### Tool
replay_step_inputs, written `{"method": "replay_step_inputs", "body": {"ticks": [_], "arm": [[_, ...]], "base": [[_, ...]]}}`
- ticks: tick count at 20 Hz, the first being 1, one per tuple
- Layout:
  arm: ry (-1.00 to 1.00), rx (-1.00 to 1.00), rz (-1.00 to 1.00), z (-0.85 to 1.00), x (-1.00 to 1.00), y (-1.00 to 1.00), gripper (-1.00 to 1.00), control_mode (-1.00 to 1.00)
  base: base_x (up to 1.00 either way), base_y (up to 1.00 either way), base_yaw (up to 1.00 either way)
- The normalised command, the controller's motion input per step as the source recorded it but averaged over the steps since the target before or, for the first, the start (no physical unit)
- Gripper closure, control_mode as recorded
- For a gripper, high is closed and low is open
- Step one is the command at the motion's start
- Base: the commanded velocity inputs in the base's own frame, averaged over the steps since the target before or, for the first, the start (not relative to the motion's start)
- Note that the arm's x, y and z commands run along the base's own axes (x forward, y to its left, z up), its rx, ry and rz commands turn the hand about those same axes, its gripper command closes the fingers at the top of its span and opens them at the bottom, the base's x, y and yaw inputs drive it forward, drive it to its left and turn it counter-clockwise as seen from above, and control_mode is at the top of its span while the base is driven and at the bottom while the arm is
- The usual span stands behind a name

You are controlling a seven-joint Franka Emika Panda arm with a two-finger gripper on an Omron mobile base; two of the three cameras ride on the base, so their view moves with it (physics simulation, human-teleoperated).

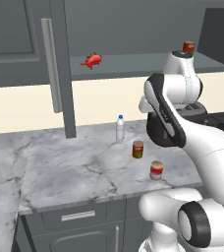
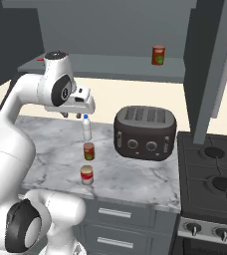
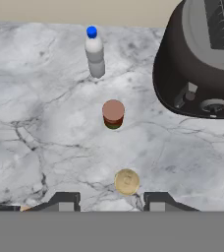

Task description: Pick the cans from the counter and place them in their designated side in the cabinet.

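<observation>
My gripper (image 2: 71,115) hangs in the air above the counter (image 1: 74,172), fingers pointing down, spread apart with nothing between them and touching nothing. In the hand view the two finger tips (image 3: 65,202) stand well apart at the bottom, with bare marble between them.

Below me stand both cans. The dark red can (image 1: 138,149) with its green patch stands upright on the counter, in front of a small clear bottle (image 1: 120,128) with a blue cap. The cream can (image 1: 156,170) with a red band stands upright nearer the counter's front edge, a little to the right of the red one. From the hand view the cream can (image 3: 127,181) sits just above the gap between my fingers, the red can (image 3: 113,113) farther on, and the bottle (image 3: 94,53) beyond that.

A dark toaster (image 2: 145,132) sits on the counter to the right of the cans, apart from them.

Above, the cabinet (image 2: 110,67) stands open. On its shelf sit an orange-red can (image 2: 158,55) on the right and a small red toy-like object (image 1: 91,60) on the left.
</observation>
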Motion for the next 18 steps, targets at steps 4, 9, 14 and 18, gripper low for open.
{"method": "replay_step_inputs", "body": {"ticks": [4,9,14,18], "arm": [[0.0,0.0,0.0,0.0,-0.04,0.09,-1.0,-1.0],[-0.02,0.0,0.0,0.0,-0.21,0.04,-1.0,-1.0],[-0.04,0.0,0.0,0.0,-0.25,0.0,-1.0,-1.0],[0.0,0.0,0.0,-0.01,-0.26,-0.02,-1.0,-1.0]], "base": [[0.0,0.0,0.0],[0.0,0.0,0.0],[0.0,0.0,0.0],[0.0,0.0,0.0]]}}
